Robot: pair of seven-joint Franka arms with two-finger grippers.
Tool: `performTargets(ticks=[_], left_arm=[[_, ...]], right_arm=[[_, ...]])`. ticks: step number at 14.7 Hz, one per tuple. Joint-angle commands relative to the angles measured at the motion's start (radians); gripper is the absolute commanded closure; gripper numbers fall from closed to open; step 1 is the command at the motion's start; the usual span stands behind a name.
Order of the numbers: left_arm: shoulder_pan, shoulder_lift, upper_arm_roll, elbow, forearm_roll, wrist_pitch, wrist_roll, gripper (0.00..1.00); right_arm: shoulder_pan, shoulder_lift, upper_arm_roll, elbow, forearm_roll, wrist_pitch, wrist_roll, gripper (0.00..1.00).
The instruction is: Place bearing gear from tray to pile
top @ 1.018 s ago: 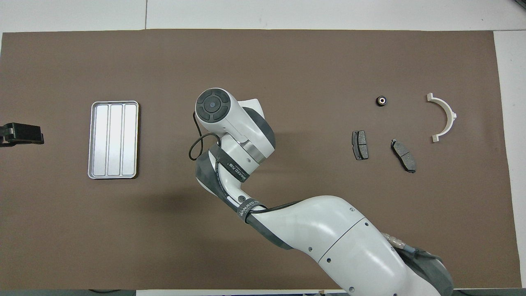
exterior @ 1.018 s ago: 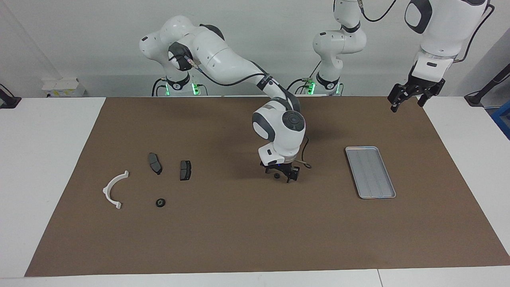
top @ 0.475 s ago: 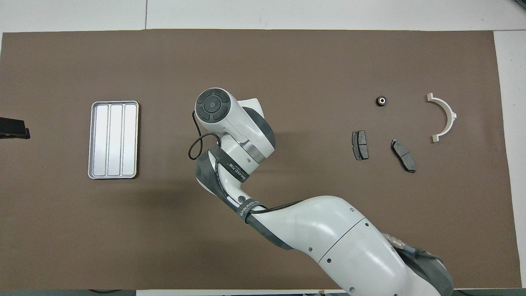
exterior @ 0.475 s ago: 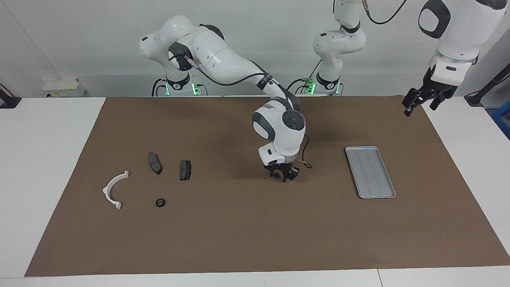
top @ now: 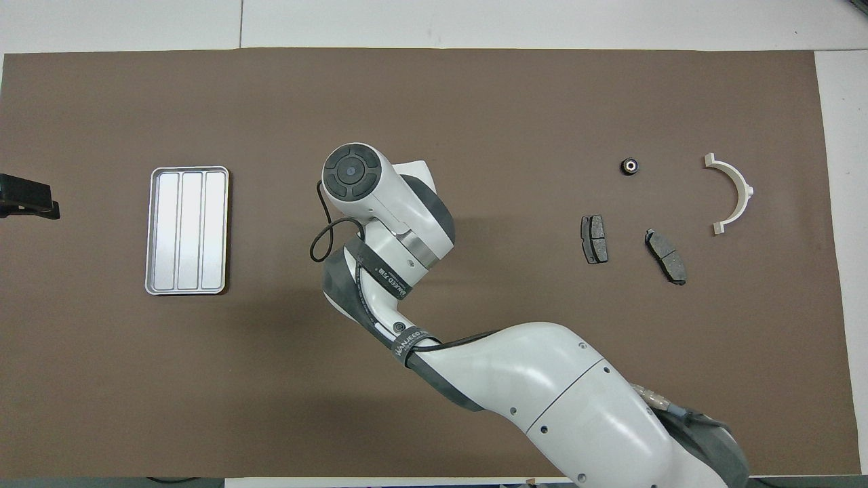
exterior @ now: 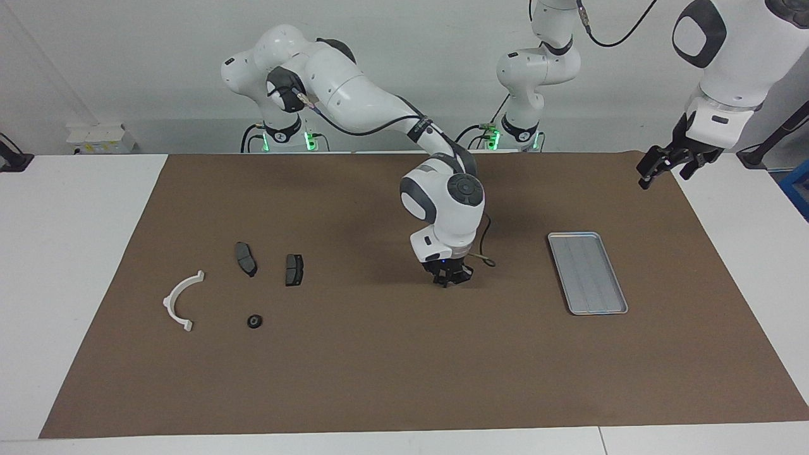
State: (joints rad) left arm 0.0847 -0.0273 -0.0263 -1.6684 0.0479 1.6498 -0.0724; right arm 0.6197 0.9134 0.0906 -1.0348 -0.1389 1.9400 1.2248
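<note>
My right gripper is low on the brown mat, between the tray and the pile. Its fingers are closed on a small black bearing gear, which is mostly hidden between them. The arm's own wrist hides this gripper in the overhead view. The silver tray is empty and also shows in the overhead view. The pile is a white half-ring bracket, two dark pads and another black bearing gear. My left gripper waits raised and open over the mat's corner.
The brown mat covers most of the white table. In the overhead view the pile shows as the bracket, the pads and the gear. The left gripper shows at that view's edge.
My right gripper's fingers have closed on the small black gear that lay between them. My left gripper has swung outward toward the mat's edge at its end of the table.
</note>
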Motion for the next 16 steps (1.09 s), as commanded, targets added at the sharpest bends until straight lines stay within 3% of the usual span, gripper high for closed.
performTargets(ticks=[1, 5, 8, 9, 13, 16], left_arm=[[-0.010, 0.000, 0.005, 0.021, -0.017, -0.057, 0.016, 0.00], [-0.011, -0.002, 0.005, 0.022, -0.019, -0.064, 0.016, 0.00], [-0.010, -0.008, 0.003, 0.021, -0.020, -0.064, 0.017, 0.00], [-0.013, -0.017, 0.002, 0.019, -0.022, -0.073, 0.019, 0.00], [-0.010, -0.031, -0.001, 0.001, -0.022, -0.082, 0.022, 0.00], [-0.011, -0.031, -0.003, 0.001, -0.032, -0.093, 0.020, 0.00]], right_arm=[[-0.053, -0.026, 0.000, 0.012, -0.025, -0.080, -0.074, 1.00], [-0.250, -0.169, 0.006, 0.009, -0.008, -0.285, -0.558, 1.00], [-0.371, -0.197, 0.006, -0.028, -0.008, -0.279, -0.815, 1.00], [-0.409, -0.209, 0.008, -0.071, -0.008, -0.251, -0.855, 1.00], [-0.524, -0.318, 0.006, -0.403, -0.008, 0.067, -0.992, 1.00], [-0.535, -0.303, 0.006, -0.435, -0.011, 0.134, -0.995, 1.00]])
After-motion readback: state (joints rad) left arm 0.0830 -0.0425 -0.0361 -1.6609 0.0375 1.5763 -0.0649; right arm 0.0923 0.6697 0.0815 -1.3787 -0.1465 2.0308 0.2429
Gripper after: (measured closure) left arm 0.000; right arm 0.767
